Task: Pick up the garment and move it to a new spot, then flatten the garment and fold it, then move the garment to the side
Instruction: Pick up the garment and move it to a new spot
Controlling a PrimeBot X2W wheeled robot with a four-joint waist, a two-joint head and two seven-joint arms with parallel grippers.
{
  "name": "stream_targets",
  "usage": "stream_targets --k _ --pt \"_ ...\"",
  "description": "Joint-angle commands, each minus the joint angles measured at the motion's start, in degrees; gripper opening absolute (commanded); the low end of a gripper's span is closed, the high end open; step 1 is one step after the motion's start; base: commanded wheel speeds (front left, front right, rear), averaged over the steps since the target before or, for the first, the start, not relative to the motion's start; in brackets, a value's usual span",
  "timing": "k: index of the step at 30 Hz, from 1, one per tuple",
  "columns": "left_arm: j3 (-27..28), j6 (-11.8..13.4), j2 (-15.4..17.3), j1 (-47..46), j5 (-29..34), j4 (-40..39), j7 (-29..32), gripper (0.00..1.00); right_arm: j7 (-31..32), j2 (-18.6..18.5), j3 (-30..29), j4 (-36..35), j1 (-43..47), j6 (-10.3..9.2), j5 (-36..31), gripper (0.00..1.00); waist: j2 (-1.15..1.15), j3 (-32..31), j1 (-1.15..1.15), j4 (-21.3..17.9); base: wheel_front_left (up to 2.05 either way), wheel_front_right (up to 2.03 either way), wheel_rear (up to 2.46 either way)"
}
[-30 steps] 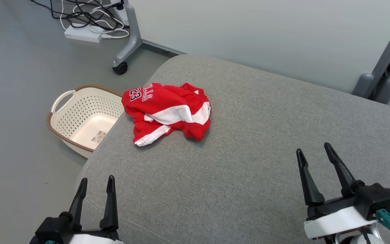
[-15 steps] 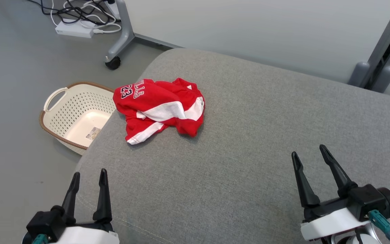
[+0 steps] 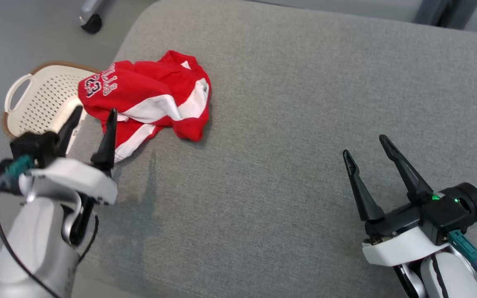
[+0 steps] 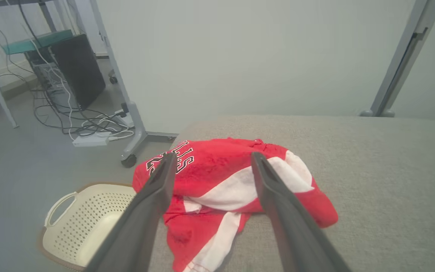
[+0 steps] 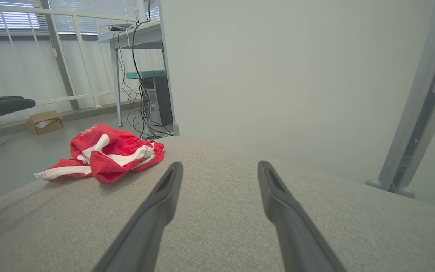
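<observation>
The garment is a crumpled red piece with white stripes and black-and-white lettering, lying near the left edge of the grey cushion. My left gripper hovers open just in front of its near edge, with nothing between the fingers. In the left wrist view the garment lies beyond the spread fingers of the left gripper. My right gripper is open over bare cushion at the lower right, well away from the garment. In the right wrist view the garment lies far left of the right gripper.
A cream perforated basket with a brown rim stands on the floor left of the cushion, partly under the garment's edge in the head view. A wheeled stand leg and cables sit beyond it. Grey frame posts rise behind the cushion.
The head camera has tilted down and shifted, so the whole scene moved up and left. My left arm has reached forward to the garment's near edge. Both grippers stayed open.
</observation>
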Motion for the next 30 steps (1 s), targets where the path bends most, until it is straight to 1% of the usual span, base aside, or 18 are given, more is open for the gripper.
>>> stream_targets --k 1,4,6,8,11,14,16,18,19,20,22,24,30 --pt "-0.6 -0.2 1.0 -3.0 -1.8 0.7 1.7 1.0 0.0 -0.8 -0.1 -0.5 -0.7 -0.04 0.2 1.0 0.0 3.3 0.0 -2.4 0.0 0.0 0.0" --pt "-5.0 -0.3 4.5 -10.7 -8.1 2.7 9.3 1.0 0.0 -1.1 0.6 -1.3 -1.8 -0.03 0.5 1.0 0.0 5.0 0.0 -3.3 0.0 0.0 0.0" --pt "-6.9 -0.3 6.8 -15.2 -12.3 3.8 14.3 1.0 -0.1 -1.2 1.2 -1.5 -2.5 -0.03 0.4 1.0 0.0 6.0 0.0 -4.0 0.0 0.0 0.0" --pt "-8.2 -0.3 7.9 -19.0 -17.3 5.3 19.8 1.0 -0.1 -1.3 1.9 -1.7 -3.0 -0.03 0.7 1.0 0.0 7.0 0.0 -4.5 0.0 0.0 0.0" --pt "-11.7 -0.2 11.3 -23.6 -20.8 7.7 28.0 1.0 -0.1 -1.9 3.3 -2.2 -3.9 -0.03 1.1 1.0 0.0 8.0 0.0 -5.5 0.0 0.0 0.0" --pt "-14.2 -0.2 13.0 -26.9 -24.5 9.6 34.5 1.0 -0.1 -2.3 4.2 -2.5 -4.5 -0.03 1.4 1.0 0.0 8.7 0.0 -6.3 0.0 0.0 0.0" --pt "-16.3 -0.2 14.7 -28.1 -26.1 10.6 38.3 1.0 -0.1 -2.6 4.4 -2.7 -4.8 -0.03 1.6 1.0 0.0 9.2 0.0 -6.8 0.0 0.0 0.0" --pt "-18.1 -0.2 16.0 -29.2 -27.1 11.6 40.9 1.0 -0.1 -2.7 4.7 -2.8 -5.0 -0.03 1.8 1.0 0.0 9.7 0.0 -7.2 0.0 0.0 0.0" --pt "-18.1 -0.2 16.0 -29.2 -27.1 11.6 40.9 1.0 -0.1 -2.7 4.7 -2.8 -5.0 -0.03 1.8 1.0 0.0 9.7 0.0 -7.2 0.0 0.0 0.0" --pt "-19.8 -0.2 16.8 -30.2 -27.8 12.7 43.2 1.0 -0.1 -2.8 5.1 -3.1 -5.5 -0.03 1.9 1.0 0.0 10.2 0.0 -7.6 0.0 0.0 0.0" --pt "-21.3 -0.2 17.4 -30.9 -28.3 14.0 45.1 1.0 -0.1 -2.9 5.4 -3.2 -5.8 -0.03 1.9 1.0 0.0 10.7 0.0 -8.0 0.0 0.0 0.0" --pt "-22.0 -0.2 17.8 -31.7 -28.5 15.1 45.7 1.0 -0.1 -3.1 5.6 -3.3 -6.1 -0.03 1.9 1.0 0.0 11.3 0.0 -8.4 0.0 0.0 0.0" --pt "-24.1 -0.2 17.4 -34.2 -27.0 19.5 46.0 1.0 -0.1 -3.2 6.9 -3.4 -7.5 -0.03 1.4 1.0 0.0 13.3 0.0 -9.4 0.0 0.0 0.0"
